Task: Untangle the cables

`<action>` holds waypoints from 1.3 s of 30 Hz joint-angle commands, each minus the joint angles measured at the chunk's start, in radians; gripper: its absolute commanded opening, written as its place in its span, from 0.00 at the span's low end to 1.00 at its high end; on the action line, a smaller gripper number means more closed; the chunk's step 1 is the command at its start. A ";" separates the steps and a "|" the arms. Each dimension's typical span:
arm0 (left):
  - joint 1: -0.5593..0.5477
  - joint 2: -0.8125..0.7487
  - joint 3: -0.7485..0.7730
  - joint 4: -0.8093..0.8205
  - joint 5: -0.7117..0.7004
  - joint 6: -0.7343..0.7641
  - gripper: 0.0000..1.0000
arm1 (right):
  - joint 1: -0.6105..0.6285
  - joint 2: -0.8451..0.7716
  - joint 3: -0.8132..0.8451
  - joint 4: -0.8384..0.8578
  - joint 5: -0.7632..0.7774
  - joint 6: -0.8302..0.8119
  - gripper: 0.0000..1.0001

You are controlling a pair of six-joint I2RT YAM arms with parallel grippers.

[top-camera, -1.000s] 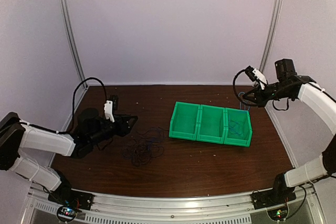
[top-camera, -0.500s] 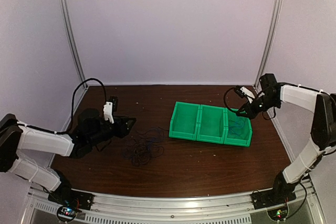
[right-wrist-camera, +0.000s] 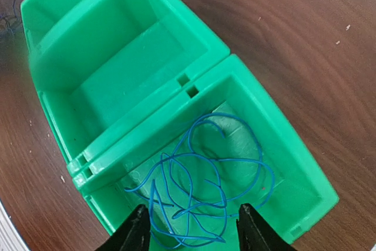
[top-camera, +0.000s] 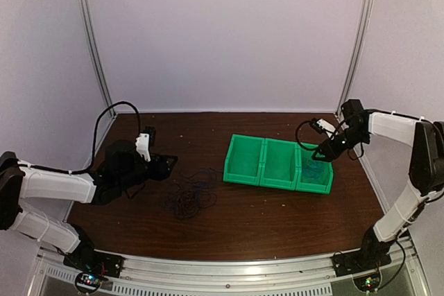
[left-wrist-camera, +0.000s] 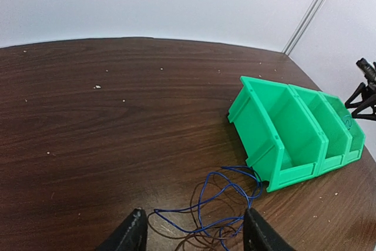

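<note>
Counter (left-wrist-camera: 88, 121): dark wood, flecked with pale crumbs.
Bins (left-wrist-camera: 276, 127): three green compartments joined in a row, at the right.
Cables (left-wrist-camera: 218, 207): blue and dark loops, laid just beside the bins' near corner.
Left claw (left-wrist-camera: 195, 234): fingers spread, nothing gripped.

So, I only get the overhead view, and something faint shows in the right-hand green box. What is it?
Observer: The right wrist view shows blue cables lying in loose loops on the floor of that end bin.
Visitor: Is the arm holding them?
Observer: No, the right pincer is open above them, gripping nothing.
Visitor: And the heap on the table?
Observer: The left wrist view shows that tangle mixes blue strands with dark ones.
</note>
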 commanded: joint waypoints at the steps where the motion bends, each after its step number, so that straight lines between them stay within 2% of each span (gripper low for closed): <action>1: 0.005 0.009 0.048 -0.032 -0.028 0.002 0.58 | 0.013 -0.104 0.093 -0.063 0.048 -0.021 0.53; 6: 0.005 0.062 0.091 -0.111 -0.040 -0.002 0.62 | 0.177 -0.075 0.202 -0.119 0.112 -0.012 0.56; 11: 0.008 0.117 0.134 -0.197 -0.034 -0.024 0.62 | 0.421 0.009 0.285 -0.038 0.146 0.042 0.52; 17: 0.011 0.101 0.116 -0.225 -0.024 -0.049 0.61 | 0.640 0.235 0.469 -0.022 0.122 0.068 0.39; 20: 0.011 0.079 0.089 -0.228 -0.040 -0.064 0.61 | 0.716 0.365 0.596 -0.031 0.139 0.076 0.37; 28: 0.012 0.019 0.038 -0.242 -0.036 -0.100 0.61 | 0.794 0.666 0.928 -0.089 0.274 0.200 0.33; 39: 0.012 0.000 0.016 -0.232 -0.045 -0.105 0.61 | 0.823 0.741 0.961 -0.130 0.362 0.242 0.34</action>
